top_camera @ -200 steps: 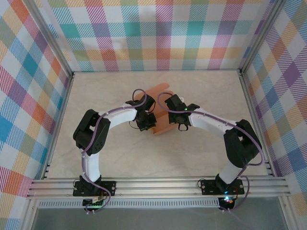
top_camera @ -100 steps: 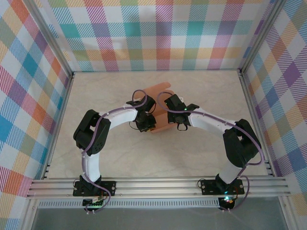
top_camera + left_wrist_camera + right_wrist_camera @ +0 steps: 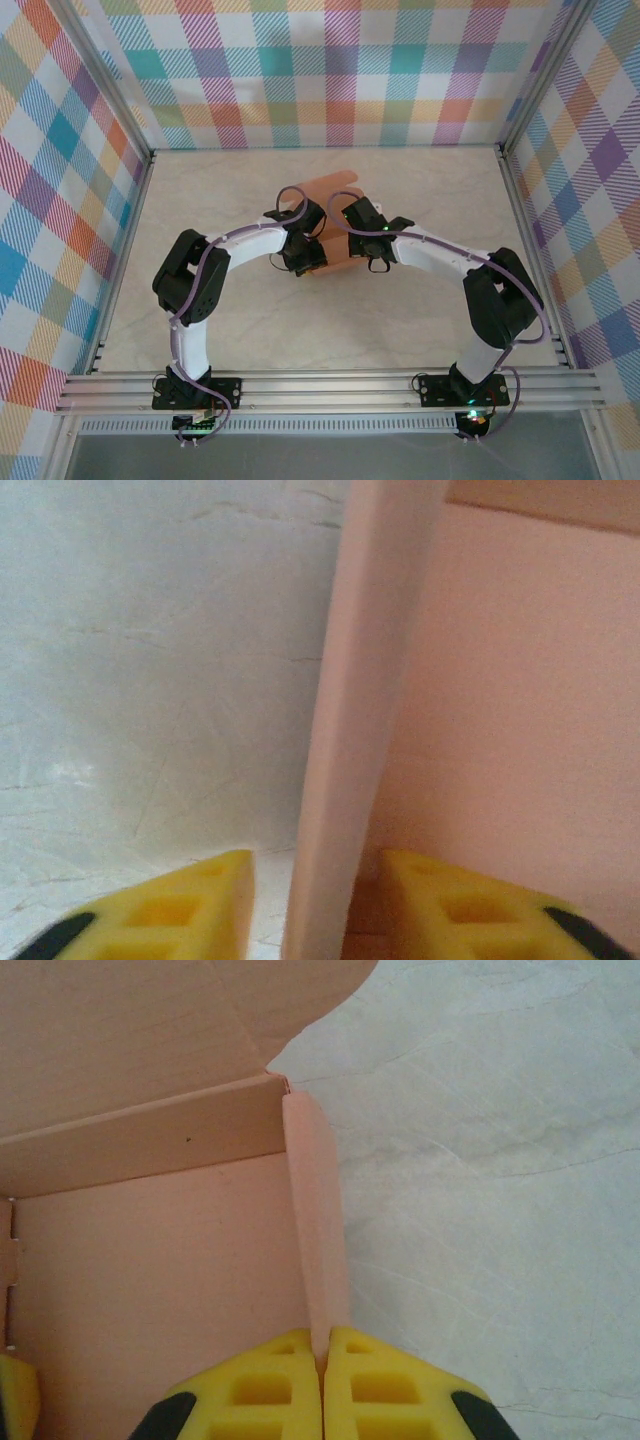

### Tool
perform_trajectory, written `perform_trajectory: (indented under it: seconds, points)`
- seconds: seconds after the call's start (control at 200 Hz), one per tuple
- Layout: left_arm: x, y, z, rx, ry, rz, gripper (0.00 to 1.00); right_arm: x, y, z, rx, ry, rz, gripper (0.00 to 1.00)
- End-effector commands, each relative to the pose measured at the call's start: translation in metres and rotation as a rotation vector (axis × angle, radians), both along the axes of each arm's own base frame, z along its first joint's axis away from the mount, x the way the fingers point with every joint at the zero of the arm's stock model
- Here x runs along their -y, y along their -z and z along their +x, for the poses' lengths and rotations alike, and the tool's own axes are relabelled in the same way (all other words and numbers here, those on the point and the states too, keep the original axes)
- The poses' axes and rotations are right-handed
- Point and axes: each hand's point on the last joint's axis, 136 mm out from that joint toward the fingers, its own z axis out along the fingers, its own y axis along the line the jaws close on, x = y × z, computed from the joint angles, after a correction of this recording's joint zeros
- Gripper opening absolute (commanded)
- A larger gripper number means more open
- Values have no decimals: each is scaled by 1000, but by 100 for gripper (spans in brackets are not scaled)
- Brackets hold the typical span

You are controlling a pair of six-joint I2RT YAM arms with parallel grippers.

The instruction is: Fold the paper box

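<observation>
The yellow jaws of the left gripper stand apart, straddling the raised left wall of the salmon-orange thin-card paper box, which sits in the middle of the pale desk between the arms. The right gripper has its jaws pressed together on the box's right wall. The step in hand looks like raising the side walls; the next move calls for the left gripper backing away from its wall while the rounded far flap stays open.

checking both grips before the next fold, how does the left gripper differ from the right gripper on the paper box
The left gripper straddles a paper box wall, fingers apart with a gap outside; the right gripper is pinched shut on its wall. The left works the box's left wall, the right the opposite one. Both walls stand upright between yellow fingers.
</observation>
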Motion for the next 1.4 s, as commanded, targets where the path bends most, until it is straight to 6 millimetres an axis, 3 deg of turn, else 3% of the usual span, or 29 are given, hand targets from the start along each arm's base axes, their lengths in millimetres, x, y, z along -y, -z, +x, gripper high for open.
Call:
perform_trajectory:
  seconds: [0.0,0.11,0.19,0.345,0.555,0.72,0.785,0.885,1.01,1.205,1.395]
  points:
    - [3,-31,2,70,12,-13,50,-11,0,7,-2,27,77,0]
    - [-5,-46,4,121,10,6,69,-8,8,7,-31,53,91,0]
    - [-12,-59,7,172,8,22,76,-6,14,7,-49,68,102,0]
    - [-31,-87,10,289,-15,66,99,0,26,8,-59,88,66,0]
    - [-55,-105,12,405,-48,124,100,14,44,10,-61,93,-38,0]
    - [-67,-110,14,450,-69,144,100,13,46,11,-51,71,-50,0]
    - [-70,-109,14,448,-72,147,100,13,45,12,-46,68,-53,5]
    - [-70,-108,14,446,-73,144,100,13,41,14,-38,61,-60,24]
    - [-70,-105,15,441,-73,139,100,13,37,15,-31,53,-64,35]
    - [-69,-104,15,442,-70,130,100,13,36,16,-31,49,-67,42]
    - [-70,-100,14,436,-69,126,100,9,45,23,-61,10,-32,40]
